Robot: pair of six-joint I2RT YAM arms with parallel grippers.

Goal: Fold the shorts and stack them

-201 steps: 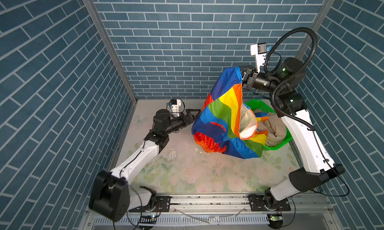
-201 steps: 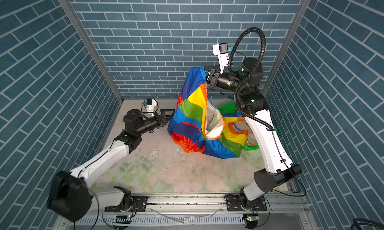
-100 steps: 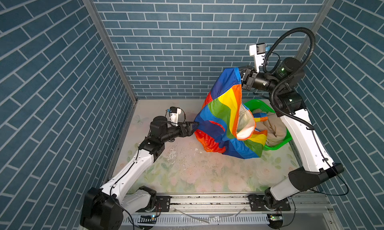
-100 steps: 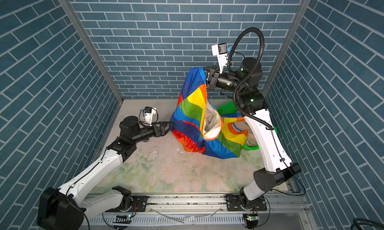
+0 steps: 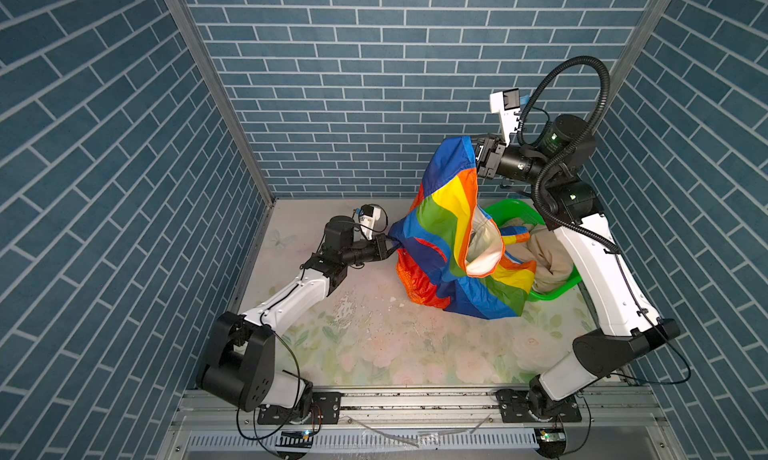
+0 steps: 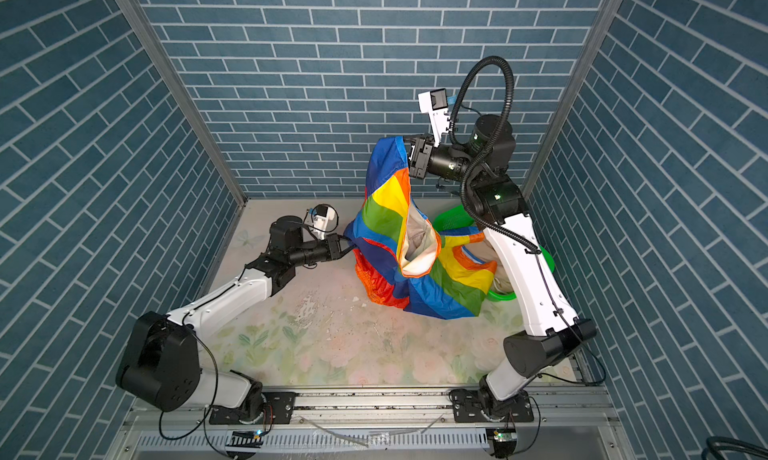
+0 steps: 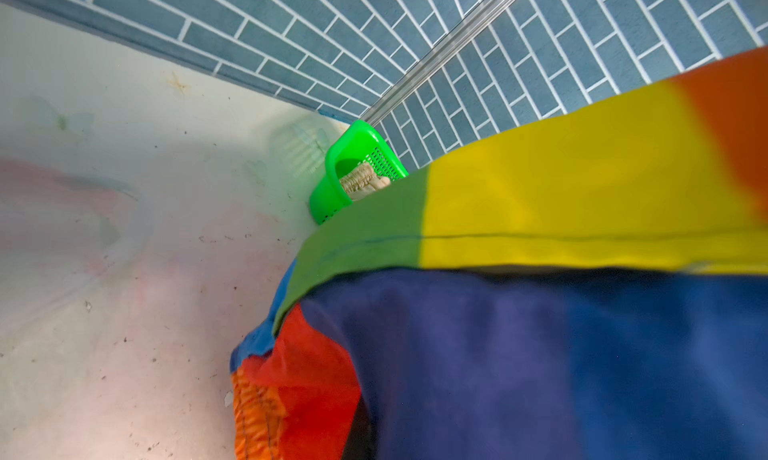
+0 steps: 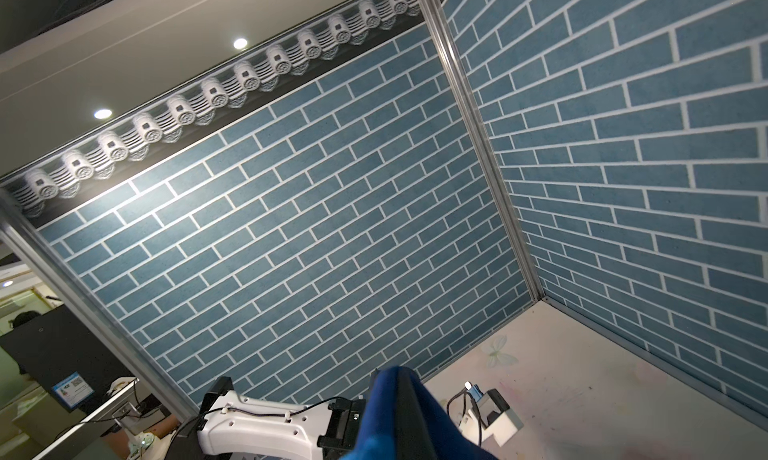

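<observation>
Shorts (image 5: 449,238) hanging between two robot arms

In both top views, the rainbow-striped shorts (image 6: 386,213) are hanging high over the right half of the floral-printed counter (image 5: 374,346). The thin fabric is showing bands of blue, red, orange, yellow and green. The right end effector (image 5: 478,155) is raised up against the blue brick back wall, and its jaws are clamping tight on the blue top corner of the garment. From that corner the fabric is draping down in loose folds, and one opening is gaping to show a pale lining. The lower edge is bunching on the counter, and part of the garment is trailing over the green perforated basket (image 5: 515,208).

The left end effector (image 5: 390,249) is reaching in low from the left, and its jaws are pinching shut on a blue edge of the same shorts, drawing the cloth out to a point. In the left wrist view, the striped fabric is filling the near side, so the fingers themselves are hidden.

The beige shorts (image 5: 548,262) are lying crumpled inside the basket, which is sitting near the back right corner of the counter. Their gathered waistband (image 7: 361,179) is peeking over the rim in the left wrist view.
</observation>
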